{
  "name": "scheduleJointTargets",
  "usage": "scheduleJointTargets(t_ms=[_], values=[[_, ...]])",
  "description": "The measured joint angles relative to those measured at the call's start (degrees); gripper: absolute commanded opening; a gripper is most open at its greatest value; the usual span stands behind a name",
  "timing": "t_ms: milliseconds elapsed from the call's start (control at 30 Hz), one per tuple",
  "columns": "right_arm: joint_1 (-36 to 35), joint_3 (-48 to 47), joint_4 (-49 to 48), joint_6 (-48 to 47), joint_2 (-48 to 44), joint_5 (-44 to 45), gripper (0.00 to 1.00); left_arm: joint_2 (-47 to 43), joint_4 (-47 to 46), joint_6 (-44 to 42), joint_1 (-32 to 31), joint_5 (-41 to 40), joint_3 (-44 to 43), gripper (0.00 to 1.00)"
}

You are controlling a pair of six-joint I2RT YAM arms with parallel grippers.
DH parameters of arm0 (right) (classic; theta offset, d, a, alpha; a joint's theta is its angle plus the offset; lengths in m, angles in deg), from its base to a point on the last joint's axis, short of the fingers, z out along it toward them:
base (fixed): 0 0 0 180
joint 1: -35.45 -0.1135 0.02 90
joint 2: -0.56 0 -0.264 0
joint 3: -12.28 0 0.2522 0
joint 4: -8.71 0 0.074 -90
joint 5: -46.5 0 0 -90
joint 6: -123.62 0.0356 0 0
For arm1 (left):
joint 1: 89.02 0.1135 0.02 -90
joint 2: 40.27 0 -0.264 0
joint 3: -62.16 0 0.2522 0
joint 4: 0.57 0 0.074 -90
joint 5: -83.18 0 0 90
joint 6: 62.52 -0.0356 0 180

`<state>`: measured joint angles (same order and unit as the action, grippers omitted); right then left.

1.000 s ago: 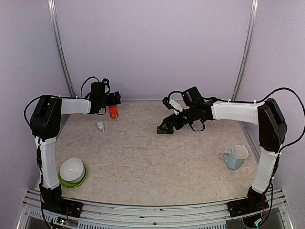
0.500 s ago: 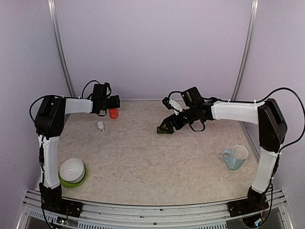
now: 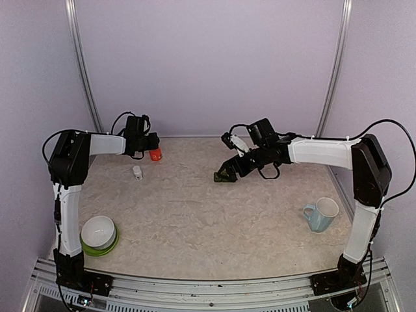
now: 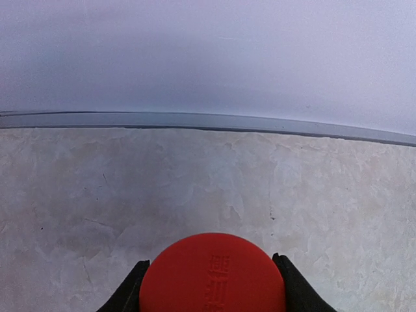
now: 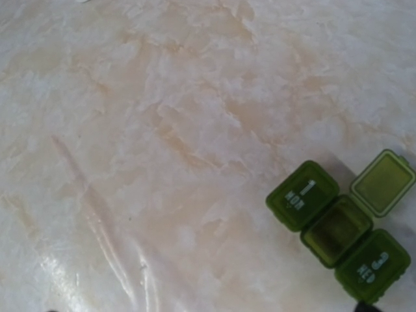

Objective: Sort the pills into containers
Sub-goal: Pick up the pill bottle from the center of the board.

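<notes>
Left gripper [image 3: 153, 144] just clamped the orange-red bottle [image 4: 212, 276]. Our right gripper [image 3: 233, 166], jaws apart, hovers over the containers [image 5: 338, 227], well right of it. We can open it next.

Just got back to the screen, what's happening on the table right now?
The left gripper has its fingers closed on either side of the orange-red bottle at the back left of the table. The right gripper hangs open by the green pill organiser, whose middle compartment has its lid flipped open; the other two are shut. No loose pills show.
</notes>
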<state>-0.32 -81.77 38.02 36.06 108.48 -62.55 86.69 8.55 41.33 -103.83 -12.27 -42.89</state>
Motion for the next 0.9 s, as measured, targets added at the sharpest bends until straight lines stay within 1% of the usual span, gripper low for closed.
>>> scheduleJointTargets(t_ms=[67,233,367,533,733,900], values=[[0.0,0.0,0.0,0.0,0.0,0.0,0.97,0.0,0.1,0.0,0.0,0.5,0.0,0.44],[0.0,0.0,0.0,-0.3,0.4,-0.4,0.97,-0.1,0.0,0.0,0.0,2.1,0.2,0.44],[0.0,0.0,-0.4,-1.1,0.5,-2.0,0.97,-2.0,-0.5,0.2,0.0,5.6,2.8,0.44],[0.0,0.6,-3.1,-1.6,0.5,-6.2,0.97,-7.5,-3.2,2.5,0.1,14.4,9.5,0.44],[0.1,3.3,-9.2,-1.6,0.4,-14.0,0.97,-14.4,-13.2,7.3,-0.6,27.9,17.8,0.45],[0.1,7.9,-17.0,-0.9,-0.9,-20.3,0.98,-19.0,-21.5,11.1,-4.1,35.4,23.6,0.47]])
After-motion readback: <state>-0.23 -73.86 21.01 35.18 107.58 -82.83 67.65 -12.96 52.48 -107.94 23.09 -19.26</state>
